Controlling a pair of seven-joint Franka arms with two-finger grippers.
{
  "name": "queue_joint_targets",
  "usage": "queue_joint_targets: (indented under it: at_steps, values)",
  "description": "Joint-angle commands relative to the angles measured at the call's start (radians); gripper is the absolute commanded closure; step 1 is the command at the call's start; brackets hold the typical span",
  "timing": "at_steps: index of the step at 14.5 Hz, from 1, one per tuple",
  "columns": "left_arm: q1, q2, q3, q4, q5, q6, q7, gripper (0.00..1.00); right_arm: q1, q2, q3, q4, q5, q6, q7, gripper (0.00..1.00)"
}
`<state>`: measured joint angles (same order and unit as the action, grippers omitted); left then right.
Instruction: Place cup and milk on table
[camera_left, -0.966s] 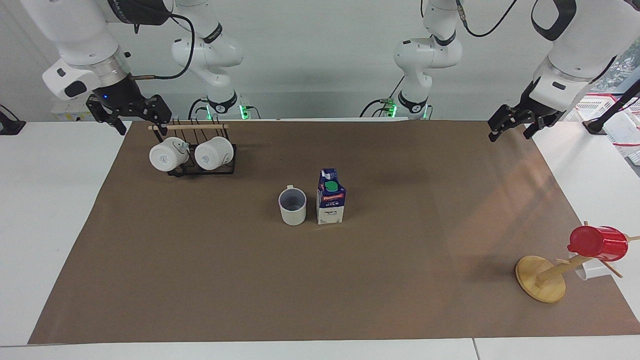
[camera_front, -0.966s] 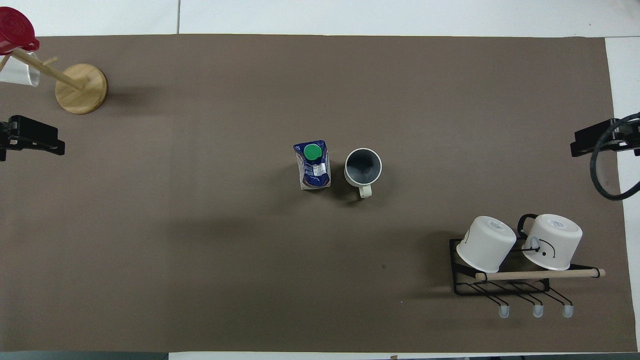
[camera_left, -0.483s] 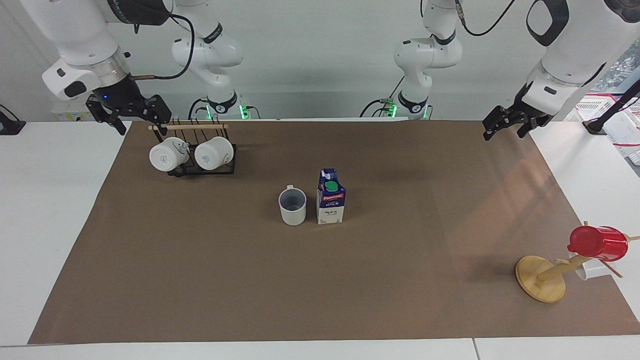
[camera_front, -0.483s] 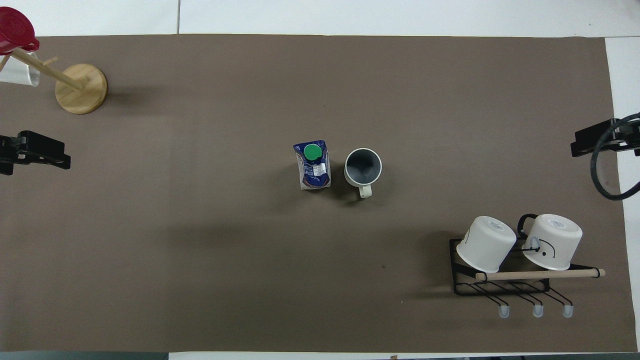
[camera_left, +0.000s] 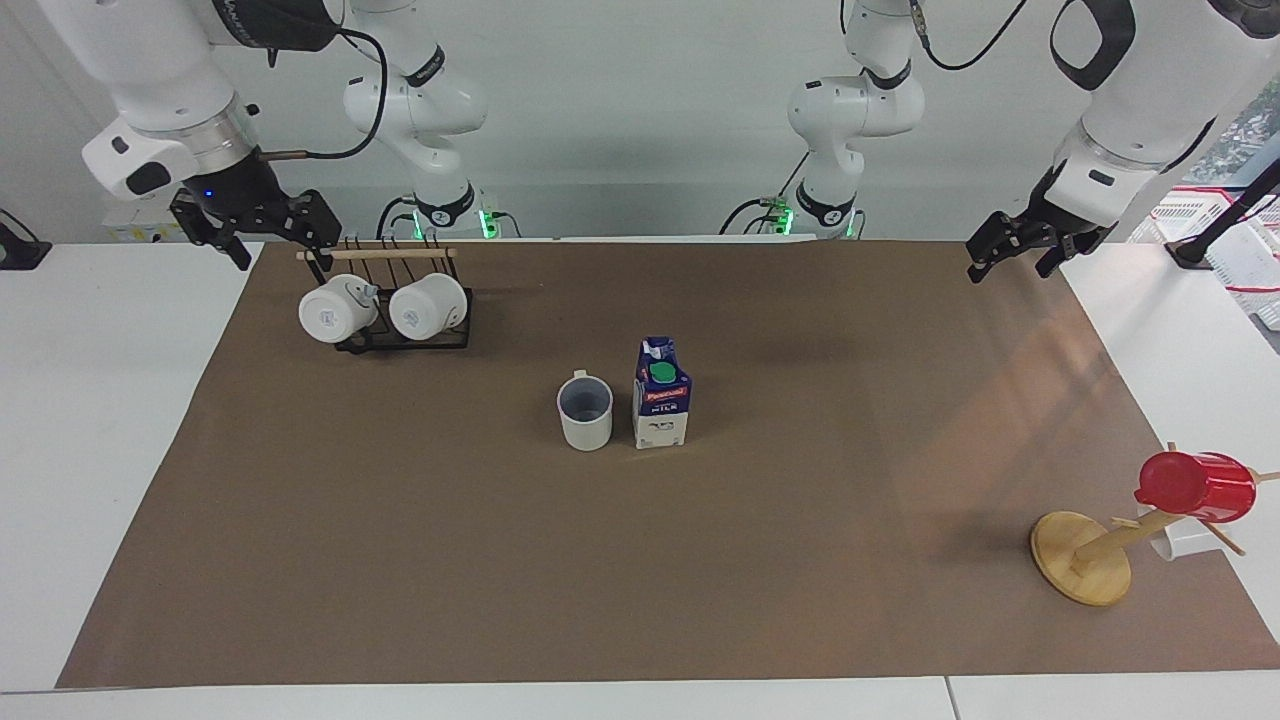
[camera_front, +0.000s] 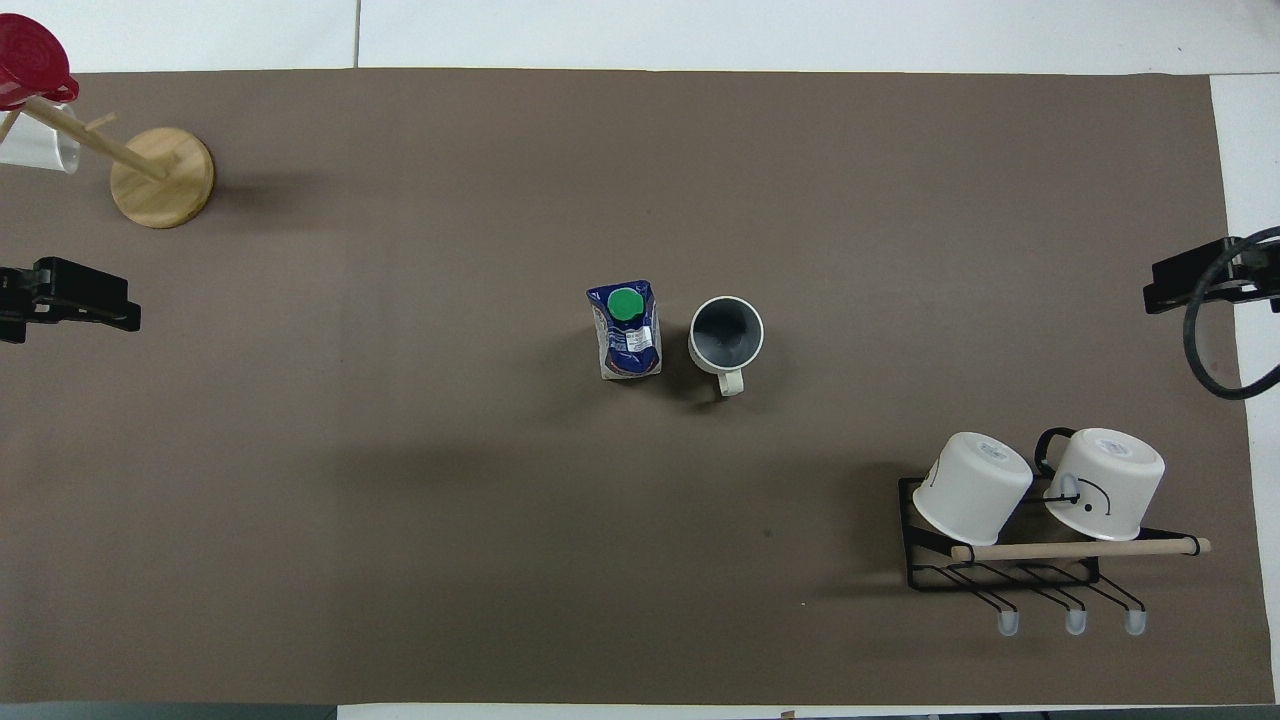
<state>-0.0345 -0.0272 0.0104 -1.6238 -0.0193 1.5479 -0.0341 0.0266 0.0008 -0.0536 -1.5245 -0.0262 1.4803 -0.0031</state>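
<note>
The off-white cup (camera_left: 585, 412) with a grey-blue inside stands upright on the brown paper of the table (camera_left: 400, 560), near its middle. In the overhead view the cup's (camera_front: 727, 335) handle points toward the robots. The milk carton (camera_left: 661, 395) stands upright right beside it, toward the left arm's end; its green cap shows in the overhead view (camera_front: 625, 330). My left gripper (camera_left: 1012, 268) hangs open and empty over the middle of the paper's edge at its own end. My right gripper (camera_left: 280, 252) hangs open and empty by the wire rack. Both are well apart from the cup and the milk.
A black wire rack (camera_left: 400, 335) with two white mugs stands near the robots at the right arm's end. A wooden mug tree (camera_left: 1082, 555) holding a red cup (camera_left: 1195, 487) and a white one stands at the left arm's end, farther from the robots.
My left gripper has shifted a little toward the table's middle and slightly down. The right arm, the cup and the milk have not moved.
</note>
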Motion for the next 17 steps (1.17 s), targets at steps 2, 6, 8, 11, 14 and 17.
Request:
queue_joint_targets:
  at_steps: [2,6,8,11,14,17]
  values:
    - [0.005,-0.031,0.003,-0.039,-0.019,0.024,0.026,0.0,-0.011,-0.005,0.005,-0.005,0.003,-0.011,-0.023,0.0]
    - [0.005,-0.03,0.003,-0.037,-0.019,0.032,0.025,0.0,-0.008,-0.005,0.005,-0.005,0.003,-0.011,-0.023,0.0]
    - [0.002,-0.028,0.003,-0.037,-0.018,0.032,0.025,0.0,-0.008,-0.007,0.005,-0.005,0.003,-0.009,-0.023,0.0]
    - [0.005,-0.028,0.003,-0.037,-0.019,0.046,0.023,0.0,-0.005,-0.007,0.005,-0.008,0.003,-0.008,-0.021,0.0]
    - [0.002,-0.025,0.003,-0.034,-0.019,0.055,0.022,0.0,-0.004,-0.007,0.005,-0.008,0.003,-0.011,-0.023,0.0]
    - [-0.004,-0.025,0.003,-0.034,-0.018,0.049,0.019,0.0,-0.004,-0.007,0.005,-0.008,0.003,-0.009,-0.023,0.0]
